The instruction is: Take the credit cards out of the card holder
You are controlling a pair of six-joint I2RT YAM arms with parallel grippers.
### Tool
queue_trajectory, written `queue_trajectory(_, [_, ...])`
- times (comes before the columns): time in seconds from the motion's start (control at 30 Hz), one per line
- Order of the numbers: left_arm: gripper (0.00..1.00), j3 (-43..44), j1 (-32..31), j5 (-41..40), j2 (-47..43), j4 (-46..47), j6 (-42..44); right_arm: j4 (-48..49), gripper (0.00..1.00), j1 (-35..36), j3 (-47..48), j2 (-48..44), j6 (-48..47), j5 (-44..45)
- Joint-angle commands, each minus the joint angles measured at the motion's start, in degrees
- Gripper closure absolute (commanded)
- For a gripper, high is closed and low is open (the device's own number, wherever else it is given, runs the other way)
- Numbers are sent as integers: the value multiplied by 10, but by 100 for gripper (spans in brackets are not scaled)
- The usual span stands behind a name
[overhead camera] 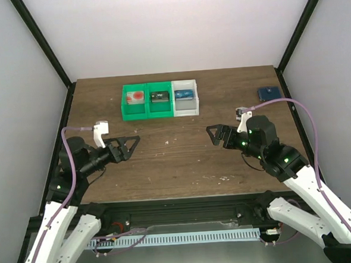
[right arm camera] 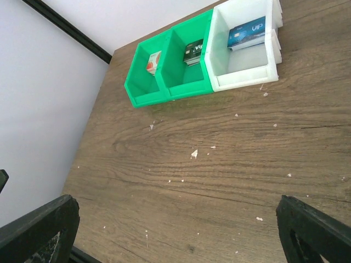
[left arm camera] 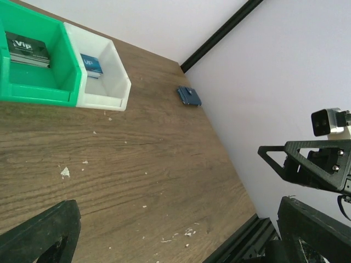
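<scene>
Holder (overhead camera: 268, 93) lies flat at the far right of the desk (overhead camera: 166, 168), near the right wall and well apart from the bins and from both arms. It looks folded shut, dark blue, w/ a small tab on one side. I cannot tell if cards are inside; it is too small in every view. One pale card (overhead camera: 136, 97) w/ a red circle sits in the left part of the green bin (overhead camera: 147, 113). A black card (overhead camera: 160, 96) is in the next part and a blue card (overhead camera: 184, 95) in the white bin (overhead camera: 186, 110).

Left fingers (overhead camera: 127, 147) are spread wide and hold nothing, above the desk on the left. Right fingers (overhead camera: 219, 136) are the same: wide apart and empty. They are nearer to the holder, but not close.

Handling, as I judge it:
- **Holder:** light and thin, prob. soft material. It will slide on the wood if pushed from one side, and bend if pinched in the middle.
- **First hold:** lying flat it gives almost no edge, so the tab side looks the best place to start.
- **Two arms:** one arm should keep it down at the fold edge, so it stays in place & open, while the other takes a card.
- **Cards:** thin, stiff, smooth, a bit slippery. Take one by the short edge that comes out of the pocket and pull along the pocket, not upward.
- **Risk:** the whole holder comes along w/ the card.
</scene>
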Motion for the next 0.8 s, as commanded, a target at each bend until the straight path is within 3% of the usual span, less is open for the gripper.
queue_trajectory(0.0, [0, -1, 4, -7, 1, 0, 11, 3, 0, -6, -1, -5, -2, -3])
queue_trajectory(0.33, [0, -22, 4, -25, -3, 8, 27, 44, 0, -6, -16, 23, -11, 39])
queue_trajectory(0.57, [0, -51, 4, -7, -20, 26, 83, 109, 0, -16, -30, 99, -11, 202])
queue_trajectory(0.67, [0, -47, 4, -13, -29, 25, 107, 153, 0, -59, -38, 144, -15, 235])
queue_trajectory(0.77, [0, -33, 4, -22, -36, 20, 133, 202, 0, -142, -39, 200, -36, 206])
